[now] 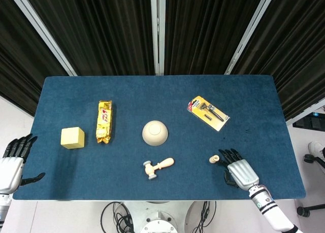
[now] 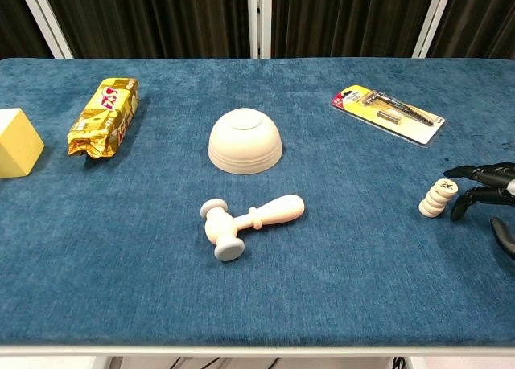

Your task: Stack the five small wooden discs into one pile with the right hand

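The small wooden discs stand in one leaning pile [image 1: 214,159] [image 2: 438,198] on the blue table, near the front right. My right hand [image 1: 236,171] [image 2: 488,190] hovers just right of the pile, fingers spread and pointing toward it, holding nothing; its fingertips lie close to the pile, apart from it. My left hand [image 1: 12,157] stays off the table's left front corner, fingers apart and empty; the chest view does not show it.
A wooden toy mallet [image 1: 158,167] [image 2: 245,222] lies left of the pile. An upturned cream bowl [image 1: 155,132] [image 2: 245,141] sits mid-table. A packaged razor [image 1: 208,112] [image 2: 387,112] lies behind the pile. A gold snack pack [image 1: 104,121] and yellow block [image 1: 72,137] are far left.
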Controlling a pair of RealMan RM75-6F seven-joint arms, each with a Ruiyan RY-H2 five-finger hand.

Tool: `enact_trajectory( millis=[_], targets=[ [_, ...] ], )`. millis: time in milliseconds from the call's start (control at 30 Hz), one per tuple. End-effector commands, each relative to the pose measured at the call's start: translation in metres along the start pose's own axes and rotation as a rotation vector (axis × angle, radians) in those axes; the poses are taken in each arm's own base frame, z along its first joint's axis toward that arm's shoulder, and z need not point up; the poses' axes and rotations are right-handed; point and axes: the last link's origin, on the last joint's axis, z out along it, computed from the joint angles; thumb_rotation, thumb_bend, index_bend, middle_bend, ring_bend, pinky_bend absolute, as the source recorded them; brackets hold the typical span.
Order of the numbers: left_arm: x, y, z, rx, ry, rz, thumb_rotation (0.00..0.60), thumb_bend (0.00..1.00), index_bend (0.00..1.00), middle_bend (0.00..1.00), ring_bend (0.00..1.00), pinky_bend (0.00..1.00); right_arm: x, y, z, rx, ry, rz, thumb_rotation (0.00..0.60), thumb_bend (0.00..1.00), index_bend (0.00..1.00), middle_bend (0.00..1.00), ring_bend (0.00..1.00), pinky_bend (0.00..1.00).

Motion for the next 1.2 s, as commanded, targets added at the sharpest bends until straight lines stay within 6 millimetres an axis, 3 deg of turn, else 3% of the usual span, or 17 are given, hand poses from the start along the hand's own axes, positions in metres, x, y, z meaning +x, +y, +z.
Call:
enact_trajectory(
  millis=[33,833,1200],
  targets=[
    [0.0,0.0001,0.0001,0.0,0.0,0.0,0.6,0.06,0.03,0.0,0.0,0.0,0.0001,-0.0005,-0.0004,0.004,-0.001,0.001,0.347,0.75,0.29,0.0,0.0,0.0],
    [0.0011,0.0002,-0.0009,0.0,0.004,-0.002,0.6,0.06,0.03,0.0,0.0,0.0,0.0021,-0.0069,0.0038,0.017,-0.003,-0.003,0.349,0.76,0.29,0.0,0.0,0.0],
    [0.0015,0.0012,-0.0017,-0.004,0.005,-0.004,0.6,0.06,0.03,0.0,0.0,0.0,0.0059,-0.0082,-0.0046,0.031,0.009,0.008,0.35,0.76,0.29,0.0,0.0,0.0]
  ],
)
